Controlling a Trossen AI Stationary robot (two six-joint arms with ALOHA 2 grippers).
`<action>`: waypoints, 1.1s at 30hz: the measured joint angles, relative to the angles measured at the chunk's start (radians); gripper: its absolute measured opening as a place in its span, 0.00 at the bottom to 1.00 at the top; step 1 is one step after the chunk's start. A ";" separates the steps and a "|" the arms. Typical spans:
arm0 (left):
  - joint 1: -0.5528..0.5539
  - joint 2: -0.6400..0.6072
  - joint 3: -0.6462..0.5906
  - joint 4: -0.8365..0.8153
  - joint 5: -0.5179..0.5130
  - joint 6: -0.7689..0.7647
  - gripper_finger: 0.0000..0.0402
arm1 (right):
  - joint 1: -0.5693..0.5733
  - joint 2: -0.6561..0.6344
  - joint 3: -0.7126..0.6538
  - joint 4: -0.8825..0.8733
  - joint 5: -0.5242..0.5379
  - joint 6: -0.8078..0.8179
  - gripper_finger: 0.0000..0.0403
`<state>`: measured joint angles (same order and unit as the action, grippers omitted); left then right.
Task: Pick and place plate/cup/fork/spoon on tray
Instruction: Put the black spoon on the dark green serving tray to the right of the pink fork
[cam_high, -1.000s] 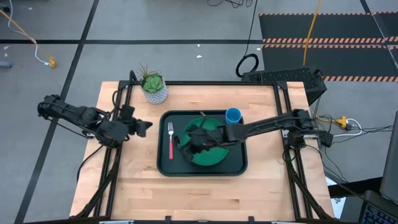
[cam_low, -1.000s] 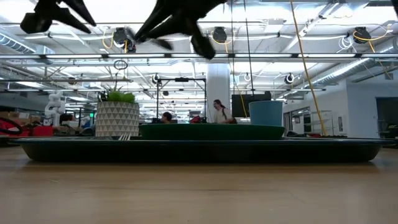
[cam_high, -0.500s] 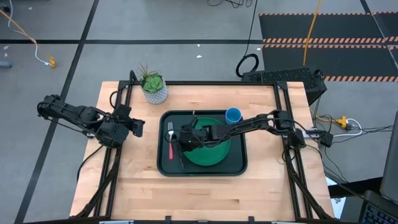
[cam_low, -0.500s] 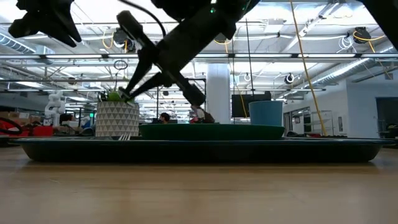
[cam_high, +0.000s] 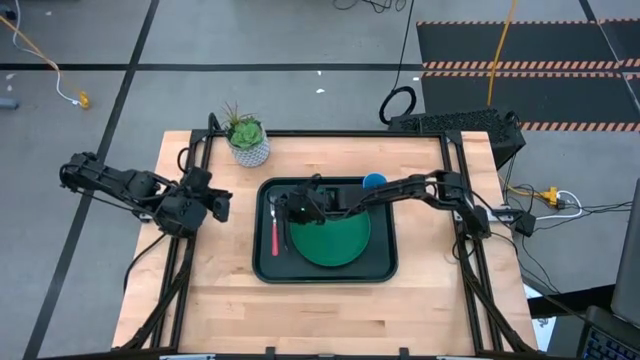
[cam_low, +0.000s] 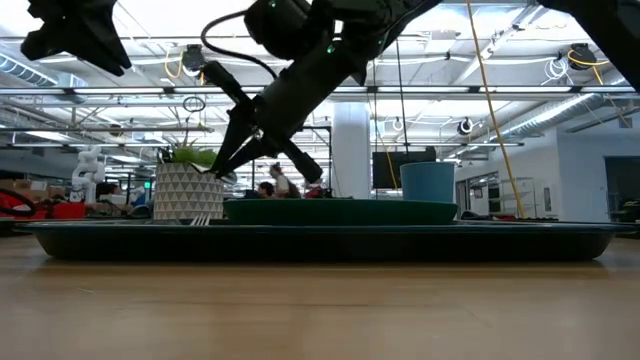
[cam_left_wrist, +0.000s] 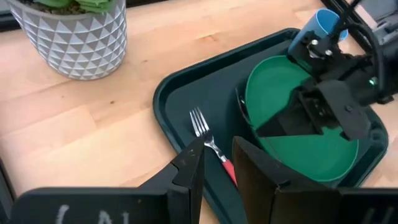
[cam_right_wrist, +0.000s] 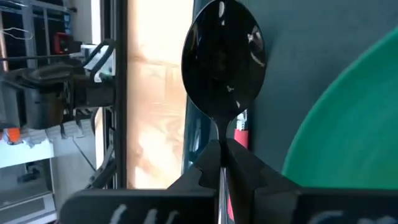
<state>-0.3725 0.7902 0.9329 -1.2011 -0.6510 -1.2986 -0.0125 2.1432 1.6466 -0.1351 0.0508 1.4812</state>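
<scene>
High view: tray (cam_high: 262, 262) mid-table (cam_high: 420, 300), carrying plate (cam_high: 330, 240), fork (cam_high: 275, 228) along its left side, cup (cam_high: 374, 181) at far right corner. Right gripper (cam_high: 290, 210) over tray between fork and plate; left gripper (cam_high: 222, 204) waits beside tray's left edge.

Low view: right gripper (cam_low: 232, 160) slants down above tray (cam_low: 320, 240); plant pot (cam_low: 188, 190) behind.

Left wrist view: left gripper (cam_left_wrist: 216, 163) fingers slightly apart, nothing between them.

Right wrist view: right gripper (cam_right_wrist: 221, 163) clamped on spoon (cam_right_wrist: 224, 59) handle, bowl over tray floor.

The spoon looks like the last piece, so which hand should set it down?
The right hand: it already pinches the spoon over the tray, beside the fork. The left hand waits off the tray.
</scene>
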 joint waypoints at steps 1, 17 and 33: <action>0.000 0.000 0.000 0.000 0.000 0.008 0.21 | -0.003 0.001 0.000 0.003 0.000 0.003 0.00; 0.003 -0.021 0.000 -0.001 -0.003 0.057 0.21 | 0.001 0.083 0.000 0.103 -0.051 0.082 0.00; 0.003 -0.021 0.000 -0.002 -0.003 0.059 0.21 | -0.001 0.083 0.000 0.102 -0.052 0.052 0.07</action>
<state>-0.3695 0.7689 0.9329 -1.2030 -0.6537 -1.2393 -0.0139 2.2264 1.6463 -0.0333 -0.0017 1.5330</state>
